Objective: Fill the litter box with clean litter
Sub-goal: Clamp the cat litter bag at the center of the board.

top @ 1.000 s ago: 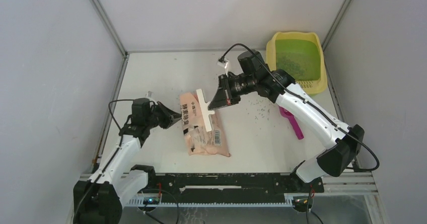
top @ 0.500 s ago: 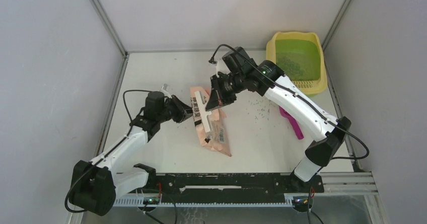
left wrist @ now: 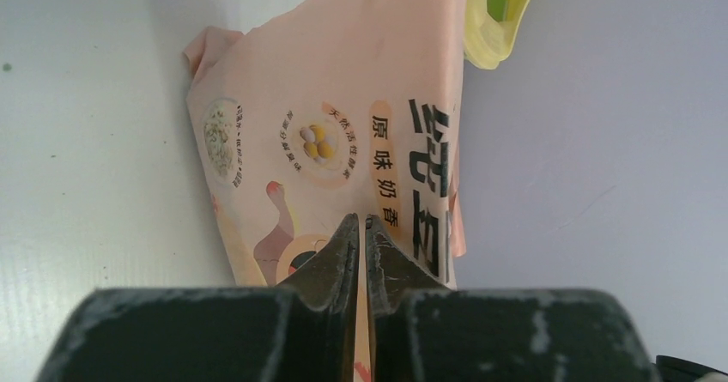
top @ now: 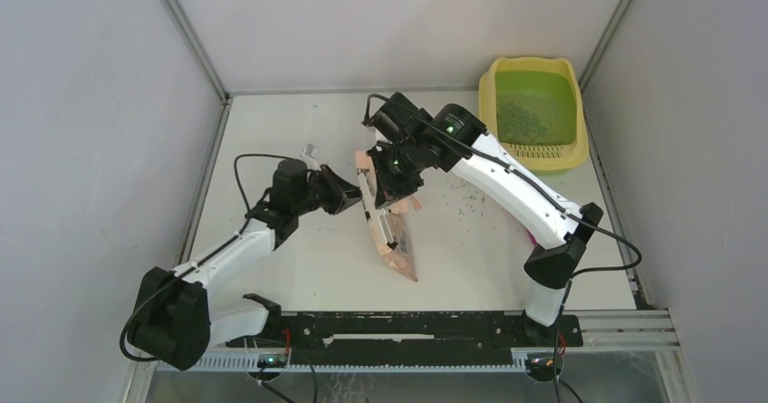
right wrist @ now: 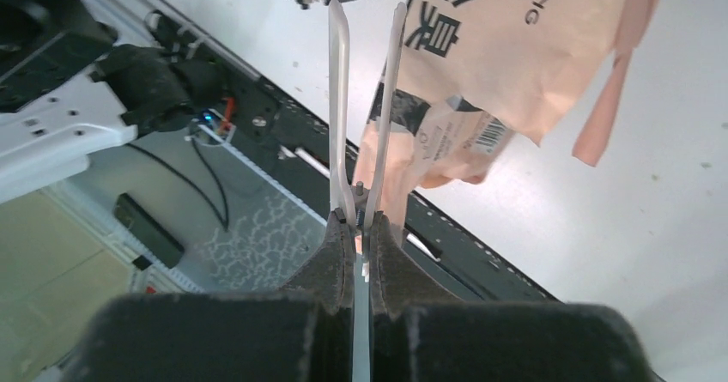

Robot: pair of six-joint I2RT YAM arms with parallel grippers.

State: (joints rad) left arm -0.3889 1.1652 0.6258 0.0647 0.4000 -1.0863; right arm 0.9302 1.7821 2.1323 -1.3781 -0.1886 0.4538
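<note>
Top external view first: the litter box (top: 543, 156) is parked in the far right corner of the worktop (top: 290, 140), well apart from both tools. A patch of the litter (top: 516, 113) can be seen lying in its green basin, mostly toward the left side. A few stray granules are also scattered on the worktop, between the box and the middle.

The peach-pink bag (top: 397, 251) is found around the middle of the worktop. It's tipped up on edge rather than laid flat, with its near end down on the surface and its far end raised between the two arms.

The left tool (top: 350, 195) is set against the bag's left side. In the left wrist view its fingers are pressed together with the bag's edge pinched between them. The printed face of the bag fills most of that view, and a yellow-and-green corner of the litter box pokes in at the top.

The right tool (top: 386, 193) is placed at the raised far end of the bag, just beside the left one. In the right wrist view its fingers are clamped tight on the base of a white clip (right wrist: 338, 99), whose two long prongs stick out ahead, slightly spread. The bag is seen just past the prongs, barcode side showing. Whether the clip is actually biting on the bag can't be told from these views.
</note>
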